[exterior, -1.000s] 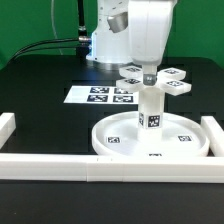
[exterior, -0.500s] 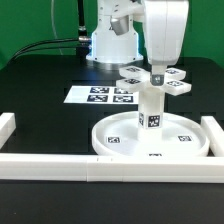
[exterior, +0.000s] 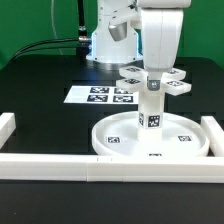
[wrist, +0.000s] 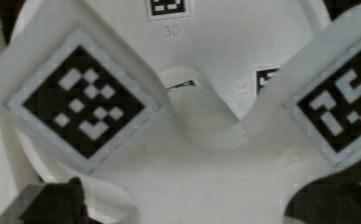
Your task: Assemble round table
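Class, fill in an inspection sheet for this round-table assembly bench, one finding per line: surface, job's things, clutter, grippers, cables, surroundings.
surface: black table, bordered by white rails at the front and sides.
job's things: round disc lies flat; post stands upright near its centre; cross-shaped piece sits on top of the post.
clutter: nothing seen; only the marker board lies flat behind the disc.
grippers: gripper directly over the cross-shaped piece, fingers open.
cables: black cable runs near the table's far edge, at the exterior view's left.
surroundings: green wall behind; white robot base at the back.
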`<move>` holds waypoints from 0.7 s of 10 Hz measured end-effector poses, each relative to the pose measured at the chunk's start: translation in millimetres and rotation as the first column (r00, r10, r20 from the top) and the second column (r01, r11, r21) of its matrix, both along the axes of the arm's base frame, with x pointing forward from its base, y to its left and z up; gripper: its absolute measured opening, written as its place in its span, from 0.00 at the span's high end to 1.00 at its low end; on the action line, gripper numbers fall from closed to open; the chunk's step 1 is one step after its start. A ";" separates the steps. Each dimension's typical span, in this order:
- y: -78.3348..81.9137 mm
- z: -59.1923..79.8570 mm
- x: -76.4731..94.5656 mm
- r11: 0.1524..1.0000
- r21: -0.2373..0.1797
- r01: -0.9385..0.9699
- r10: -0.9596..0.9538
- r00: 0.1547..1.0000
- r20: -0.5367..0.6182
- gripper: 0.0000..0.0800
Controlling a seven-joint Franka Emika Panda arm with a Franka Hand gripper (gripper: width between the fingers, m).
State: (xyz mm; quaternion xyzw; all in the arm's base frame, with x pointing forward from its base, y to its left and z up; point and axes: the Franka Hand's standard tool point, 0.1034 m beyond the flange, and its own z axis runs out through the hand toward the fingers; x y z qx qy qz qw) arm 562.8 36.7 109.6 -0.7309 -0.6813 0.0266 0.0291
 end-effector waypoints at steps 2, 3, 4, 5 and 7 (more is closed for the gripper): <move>-0.3 -6.2 -2.4 1.000 -0.002 0.005 -0.005 1.000 -0.010 0.19; -0.4 -7.8 -3.0 1.000 -0.002 0.006 -0.006 1.000 -0.013 0.19; -0.4 -7.9 -3.1 1.000 -0.002 0.006 -0.006 1.000 -0.014 0.19; -0.7 -7.9 -3.0 1.000 -0.002 0.005 -0.005 1.000 -0.014 0.30; -1.8 -7.8 -2.9 1.000 -0.003 0.008 -0.008 1.000 -0.013 0.44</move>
